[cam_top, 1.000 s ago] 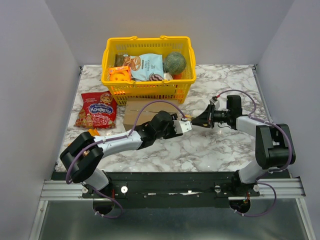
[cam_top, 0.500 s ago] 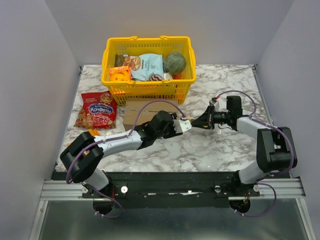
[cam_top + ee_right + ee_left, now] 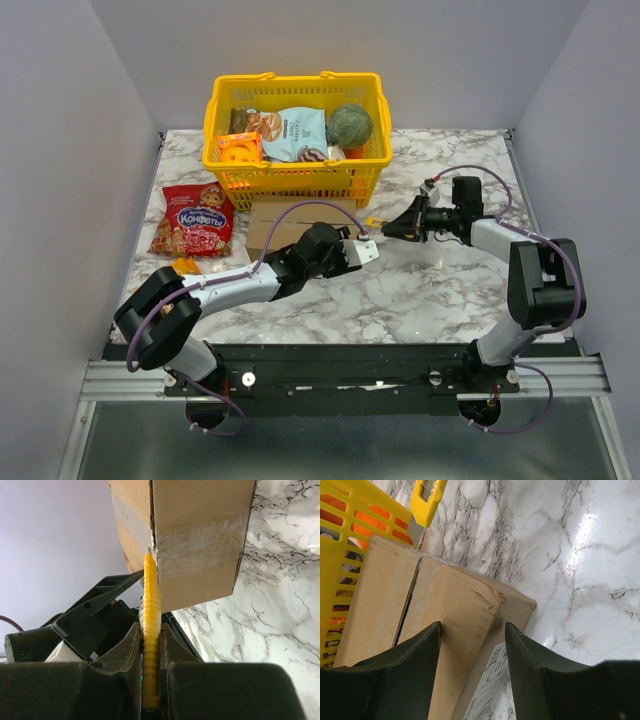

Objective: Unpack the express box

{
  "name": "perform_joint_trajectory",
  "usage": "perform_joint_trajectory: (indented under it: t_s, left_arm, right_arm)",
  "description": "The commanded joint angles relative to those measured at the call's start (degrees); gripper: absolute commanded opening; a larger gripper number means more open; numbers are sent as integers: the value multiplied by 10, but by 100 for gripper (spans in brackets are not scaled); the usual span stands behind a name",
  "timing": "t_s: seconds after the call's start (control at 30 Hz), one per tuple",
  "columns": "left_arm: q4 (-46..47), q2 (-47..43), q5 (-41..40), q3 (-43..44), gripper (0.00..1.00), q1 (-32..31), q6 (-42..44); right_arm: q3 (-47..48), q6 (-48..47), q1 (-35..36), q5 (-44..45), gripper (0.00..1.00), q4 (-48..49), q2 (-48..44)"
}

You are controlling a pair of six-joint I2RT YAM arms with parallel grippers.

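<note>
Just in front of the basket (image 3: 213, 118), the box (image 3: 460, 605) lies flat on the table (image 3: 440, 290), mid-left, long side toward the basket and touching or almost touching it.

Left claw (image 3: 473, 630) is a little over half open with the box's near corner between the fingers. It grips nothing. Cannot tell if the pads touch the cardboard; looks like a brace, not a hold.

Right claw (image 3: 150, 632) is clamped tight on a yellow knife (image 3: 151, 585), with the blade tip right at the end of the top seam (image 3: 410, 600), where clear tape (image 3: 200, 542) wraps the end face.

Handling, my read:
- Plain cardboard, fairly stiff but dents easily; one corner is already creased. Probably light, so it will likely slide on the glossy marble when the blade pushes.
- Needs pinning from the left side during the cut. Best hold is across the short width, or pressing down on a top panel beside the seam, never on the seam line.
- Tape is slick, so a shallow blade along the gap is safer; contents are unseen and could be cut by a deep pass.
- Once slit, take the flaps by their free edges; they should bend easily.
</note>
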Motion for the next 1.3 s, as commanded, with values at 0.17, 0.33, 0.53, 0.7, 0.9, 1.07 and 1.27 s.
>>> perform_joint_trajectory:
  t_s: [0.17,0.33,0.53,0.7,0.9,1.07,1.27]
  left_arm:
    - [-34,-8,10,-14,61,4,-14]
    - [-32,-7,9,-12,62,4,-17]
    - [-32,-7,9,-15,61,4,-19]
    - [-31,-7,9,-16,61,4,-20]
    - [-30,-5,9,-15,61,4,-20]
    - [-30,-5,9,-17,61,4,-19]
    - [-25,2,5,-16,61,4,-21]
  right_arm:
    - [18,-5,-2,9,0,15,22]
    - [16,-5,-2,1,0,18,28]
    - [-1,14,0,-15,0,49,20]
    - [-11,16,1,-18,0,52,13]
    - [-13,13,3,-16,0,49,13]
    - [-9,8,8,-23,0,47,22]
    - [-22,-5,19,-37,0,32,13]
